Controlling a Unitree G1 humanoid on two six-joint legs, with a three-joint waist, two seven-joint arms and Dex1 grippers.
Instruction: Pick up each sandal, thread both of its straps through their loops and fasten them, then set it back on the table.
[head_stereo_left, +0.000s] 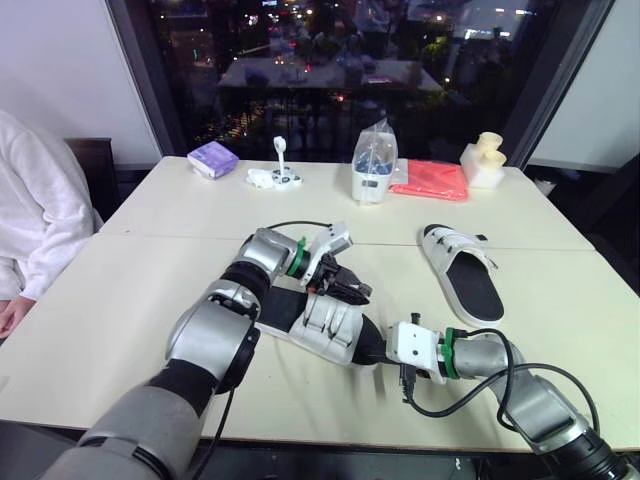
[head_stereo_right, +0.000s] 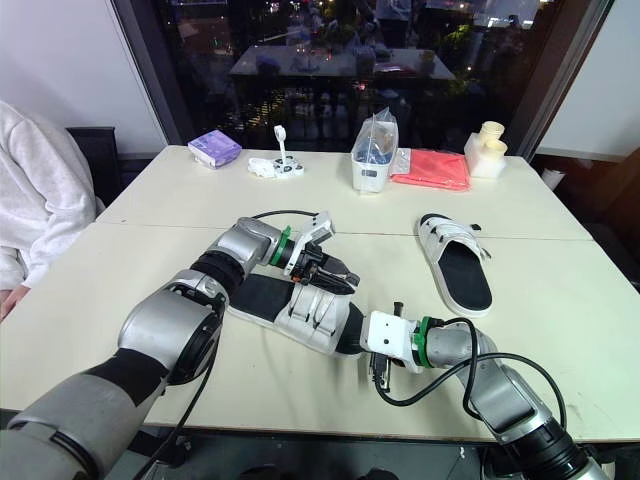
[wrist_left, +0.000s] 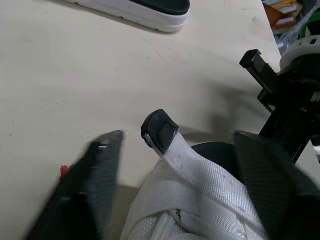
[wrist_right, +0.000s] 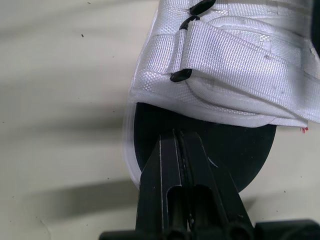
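Observation:
A white sandal with a black footbed lies flat mid-table in front of me. My left gripper hovers over its straps, open; in the left wrist view a white strap with a black tip rises between the spread fingers. My right gripper is shut, its fingertips pressed together and lying on the toe end of the footbed, just short of the front strap. The second sandal lies upright to the right, apart from both grippers.
Along the far edge stand a purple box, small white parts, a clear bag on a white container, a red cloth and a cream object. A person in a white sleeve sits at the left.

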